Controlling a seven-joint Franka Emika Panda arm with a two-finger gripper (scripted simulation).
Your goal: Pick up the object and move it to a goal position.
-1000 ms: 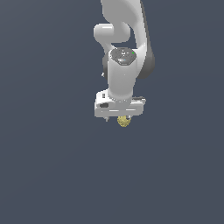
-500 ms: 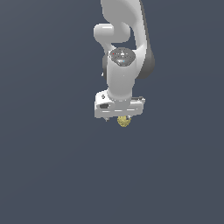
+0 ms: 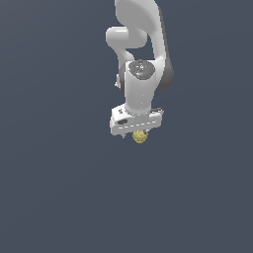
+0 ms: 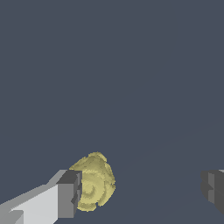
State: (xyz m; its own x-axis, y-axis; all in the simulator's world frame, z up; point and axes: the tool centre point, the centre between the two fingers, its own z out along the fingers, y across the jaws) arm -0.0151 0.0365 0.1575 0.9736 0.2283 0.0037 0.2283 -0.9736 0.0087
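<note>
White two-fingered hand (image 3: 136, 133) spread wide, low-centre of exterior frame. Bumpy yellow-tan lump (image 4: 93, 181) sits against one finger (other finger well apart). Centre the lump, then close evenly.

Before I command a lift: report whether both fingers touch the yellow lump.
Apart on one side. The wrist view shows one finger against the lump, the other finger far off.

Plain dark grey-blue floor (image 3: 59, 197), a small yellow-tan bumpy lump (image 4: 94, 181) apparently on it.
</note>
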